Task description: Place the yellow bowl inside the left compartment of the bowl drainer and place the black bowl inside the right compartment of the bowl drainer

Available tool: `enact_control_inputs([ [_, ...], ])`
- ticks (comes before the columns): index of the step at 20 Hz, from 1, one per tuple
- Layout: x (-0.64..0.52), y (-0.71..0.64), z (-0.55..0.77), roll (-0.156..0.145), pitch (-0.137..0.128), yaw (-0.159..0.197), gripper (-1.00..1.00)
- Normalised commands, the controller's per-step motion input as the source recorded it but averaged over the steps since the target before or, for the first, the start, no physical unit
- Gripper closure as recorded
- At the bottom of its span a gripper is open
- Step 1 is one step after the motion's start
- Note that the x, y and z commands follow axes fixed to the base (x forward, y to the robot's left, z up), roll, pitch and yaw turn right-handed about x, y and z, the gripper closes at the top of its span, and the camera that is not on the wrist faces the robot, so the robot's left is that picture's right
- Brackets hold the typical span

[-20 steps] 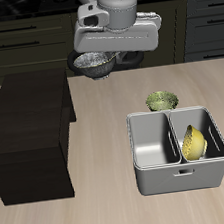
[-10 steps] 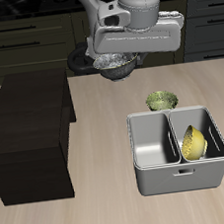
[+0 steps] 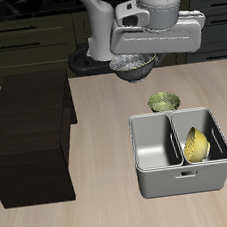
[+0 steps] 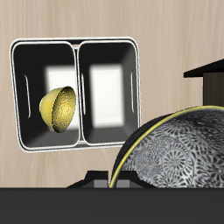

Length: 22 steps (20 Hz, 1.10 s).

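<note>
Gripper point(image 3: 137, 62) has carried the black bowl point(image 3: 134, 67) sideways toward the bowl drainer point(image 3: 184, 177); fingers pinch its rim, free well ahead below, yellow bowl point(image 3: 197, 145) already seated.

A wooden table point(image 3: 58, 223) with a pale grain filled the foreground, and dark cabinets point(image 3: 16, 42) with long drawer handles ran behind its back edge. A large black box point(image 3: 30, 141) stood on the table, reaching from the back edge well toward the front edge, and a corner of it also appeared in the wrist view point(image 4: 210, 83). A small olive-green bowl point(image 3: 163, 101) with a ribbed rim sat upright on the table, well apart from the box and farther back than the middle of the table.
</note>
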Motion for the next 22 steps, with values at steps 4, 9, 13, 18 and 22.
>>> enact_control_inputs([
  [4, 0.11, 0.16, -0.01, 0.003, 0.008, -0.002, 1.0],
  [9, 0.23, 0.35, -0.15, 0.009, 0.025, 0.001, 1.0],
  [13, 0.09, 0.2, -0.25, 0.011, 0.024, 0.028, 1.0],
  [18, 0.13, 0.07, -0.3, 0.002, 0.046, -0.007, 1.0],
  [22, 0.16, 0.04, -0.38, 0.01, 0.051, -0.026, 1.0],
])
